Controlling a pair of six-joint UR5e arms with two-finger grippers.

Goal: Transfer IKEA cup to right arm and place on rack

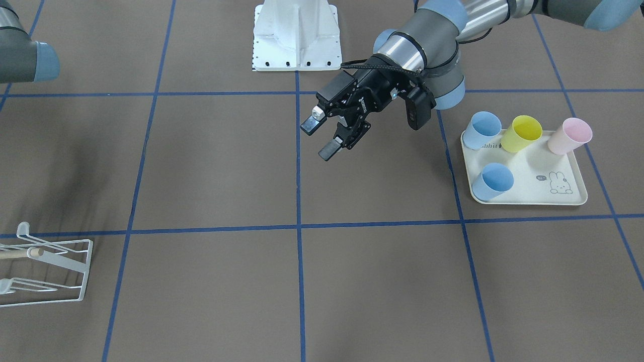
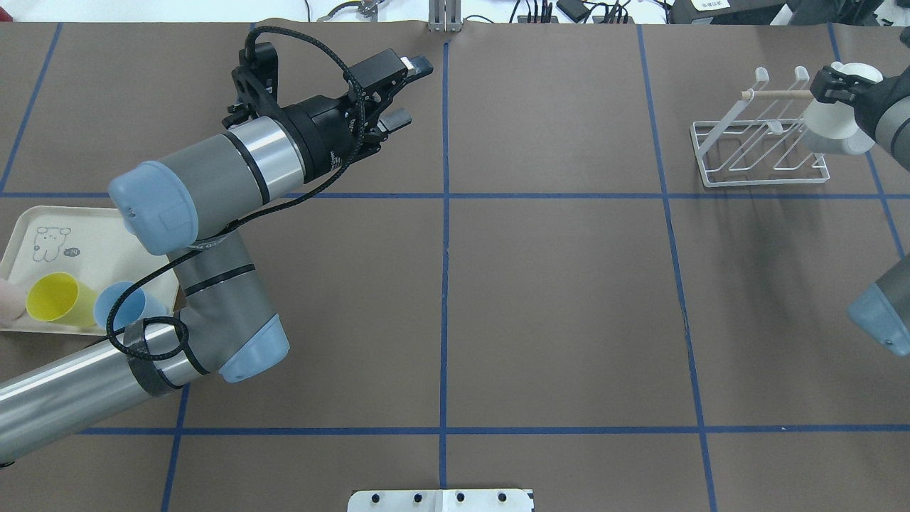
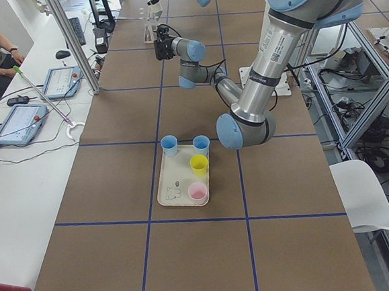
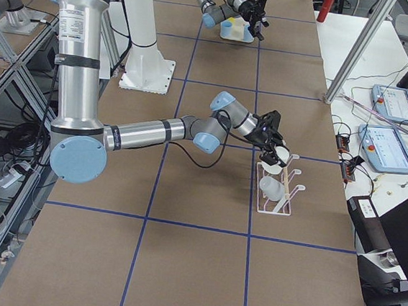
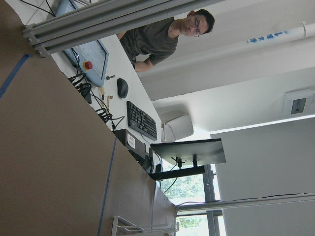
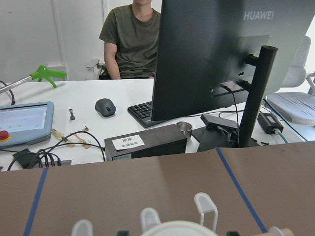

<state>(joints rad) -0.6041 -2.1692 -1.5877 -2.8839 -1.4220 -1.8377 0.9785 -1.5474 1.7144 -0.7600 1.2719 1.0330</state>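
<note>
Overhead exterior showed you most of the job already done: the IKEA cup (image 2: 828, 131) was across the table in the right gripper (image 2: 844, 89), whose jaws were clamped on the cup's wall near the rim. The cup hung over the far-right end of the rack (image 2: 753, 149), just beside the wooden dowel (image 2: 775, 93). The left gripper (image 2: 411, 92) was well apart from all this, near the table's middle line, its fingers spread wide with nothing between them. Exterior front-facing confirmed those open, empty jaws for you and showed the tray (image 1: 543, 193) with its coloured cups behind that arm, while the rack reached into frame only at the lower left edge. Exterior right gave you the near arm stretched out to the rack with white cup shapes at its prongs. At that size you could not tell whether the cup was seated on a prong or only held against it. Right wrist-mounted showed just a white rim at the bottom edge below the rack's hook ends. My reading is that you had the handover behind you. Seating the cup, letting go and backing off were left.
</note>
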